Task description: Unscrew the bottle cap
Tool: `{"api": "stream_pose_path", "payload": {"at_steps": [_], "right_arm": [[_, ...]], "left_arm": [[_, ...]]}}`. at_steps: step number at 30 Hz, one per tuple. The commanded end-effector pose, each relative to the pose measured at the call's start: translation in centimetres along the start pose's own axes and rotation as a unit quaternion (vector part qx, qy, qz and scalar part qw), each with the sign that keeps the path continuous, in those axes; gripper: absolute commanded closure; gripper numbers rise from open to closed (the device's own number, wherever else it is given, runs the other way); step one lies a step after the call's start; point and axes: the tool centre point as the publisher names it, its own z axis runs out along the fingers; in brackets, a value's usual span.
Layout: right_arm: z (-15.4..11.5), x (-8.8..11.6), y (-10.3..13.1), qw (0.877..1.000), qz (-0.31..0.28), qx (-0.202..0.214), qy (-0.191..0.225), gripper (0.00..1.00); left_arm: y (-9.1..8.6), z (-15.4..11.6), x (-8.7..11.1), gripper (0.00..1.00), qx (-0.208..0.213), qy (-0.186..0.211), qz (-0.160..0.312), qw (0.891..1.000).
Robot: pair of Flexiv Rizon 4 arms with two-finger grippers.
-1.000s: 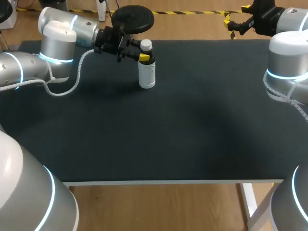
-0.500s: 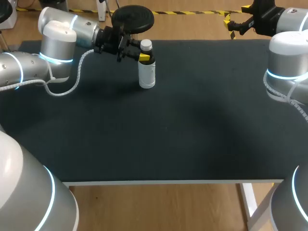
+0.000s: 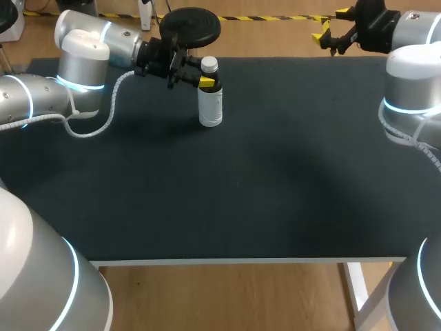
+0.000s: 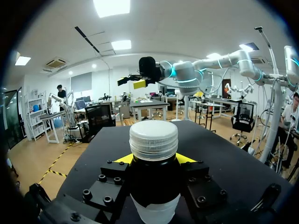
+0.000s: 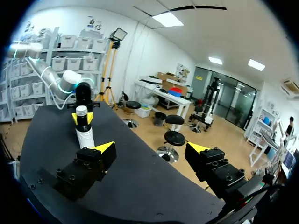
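Right hand (image 3: pixel 331 25) leftward along table (image 3: pixel 289 61) edge

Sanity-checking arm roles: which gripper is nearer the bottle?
Left. The left gripper is shut on the bottle, at its dark neck just below the cap. The right gripper is open, over the table's far right corner, well apart from the bottle.

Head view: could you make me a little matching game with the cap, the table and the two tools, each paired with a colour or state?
1 cap
2 table
3 left tool
4 right tool

A open, far from the bottle
B black
C white
D shut on the bottle

Pairs: 1-C, 2-B, 3-D, 4-A
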Motion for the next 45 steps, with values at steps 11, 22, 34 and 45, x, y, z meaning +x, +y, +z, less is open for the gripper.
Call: {"api": "stream_pose_path", "payload": {"at_steps": [11,22,34,45], "right_arm": [[4.1,1.4,1.2,0.969,-0.039,0.073,0.231,0.00],[6.2,4.8,2.0,0.952,-0.021,0.072,0.296,0.00],[7.6,8.5,2.7,0.941,-0.028,0.053,0.333,0.00],[7.6,8.5,2.7,0.941,-0.028,0.053,0.333,0.00]], "left_arm": [[0.0,-0.1,-0.2,1.00,0.000,0.003,0.000,1.000],[0.0,-0.1,-0.2,1.00,0.000,0.003,0.000,1.000],[0.0,-0.1,-0.2,1.00,0.000,0.003,0.000,1.000],[0.0,-0.1,-0.2,1.00,0.000,0.003,0.000,1.000]]}}
